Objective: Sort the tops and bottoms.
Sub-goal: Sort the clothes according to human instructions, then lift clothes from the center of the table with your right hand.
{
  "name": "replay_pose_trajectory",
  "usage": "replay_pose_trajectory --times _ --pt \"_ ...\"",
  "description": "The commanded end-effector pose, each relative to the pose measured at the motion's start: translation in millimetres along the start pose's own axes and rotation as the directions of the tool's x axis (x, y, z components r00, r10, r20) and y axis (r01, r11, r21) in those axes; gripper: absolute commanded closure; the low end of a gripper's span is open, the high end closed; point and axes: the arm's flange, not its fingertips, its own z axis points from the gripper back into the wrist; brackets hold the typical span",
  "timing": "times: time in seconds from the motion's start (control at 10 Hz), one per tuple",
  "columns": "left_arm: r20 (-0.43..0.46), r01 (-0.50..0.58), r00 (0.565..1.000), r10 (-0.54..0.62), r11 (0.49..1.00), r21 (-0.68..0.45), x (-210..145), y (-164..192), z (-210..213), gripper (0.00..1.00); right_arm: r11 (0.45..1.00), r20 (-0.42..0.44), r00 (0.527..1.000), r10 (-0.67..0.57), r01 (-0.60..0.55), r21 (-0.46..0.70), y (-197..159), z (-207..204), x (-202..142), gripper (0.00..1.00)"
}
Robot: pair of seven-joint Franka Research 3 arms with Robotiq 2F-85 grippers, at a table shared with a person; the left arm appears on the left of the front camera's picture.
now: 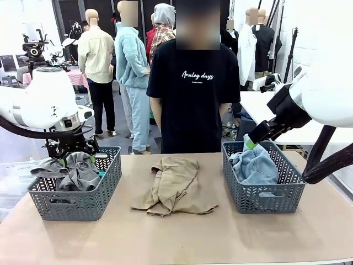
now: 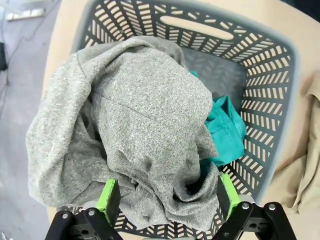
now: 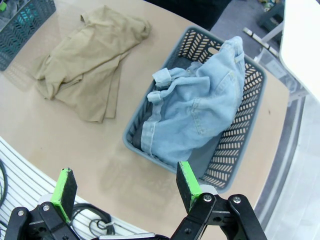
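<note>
Grey top [image 2: 135,125] in left basket [image 2: 280,75] beneath wide-spread, empty left gripper [image 2: 166,194]; right gripper [image 3: 125,181] likewise above denim bottoms [image 3: 200,110].

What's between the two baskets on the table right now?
The khaki top lies crumpled on the table between the left basket and the right basket. It touches neither, as the front view shows.

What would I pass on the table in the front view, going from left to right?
left basket with the grey top in it → tan top lying loose between the baskets → right basket with the denim bottoms in it
</note>
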Motion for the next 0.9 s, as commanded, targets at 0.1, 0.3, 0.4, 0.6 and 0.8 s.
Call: replay_pose_trajectory --times 0.1,0.3,0.4,0.6,0.8 --pt "0.010 -0.002 1.000 0.002 1.000 -0.002 1.8 1.6 0.5 0.00 1.000 -0.011 1.000 0.011 -0.011 -0.003 -0.5 -1.3 -1.7 0.00" --pt "0.010 -0.002 1.000 0.002 1.000 -0.002 1.8 1.6 0.5 0.00 1.000 -0.011 1.000 0.011 -0.011 -0.003 -0.5 -1.3 -1.7 0.00" --pt "0.010 -0.002 1.000 0.002 1.000 -0.002 1.8 1.6 0.5 0.00 1.000 -0.011 1.000 0.011 -0.011 -0.003 -0.5 -1.3 -1.7 0.00" --pt "0.010 -0.002 1.000 0.002 1.000 -0.002 1.8 1.6 0.5 0.00 1.000 -0.011 1.000 0.011 -0.011 -0.003 -0.5 -1.3 -1.7 0.00" --pt "0.000 0.000 1.000 0.000 1.000 0.000 0.0 0.0 0.0 0.00 1.000 -0.011 1.000 0.011 -0.011 -0.003 -0.5 -1.3 -1.7 0.00"
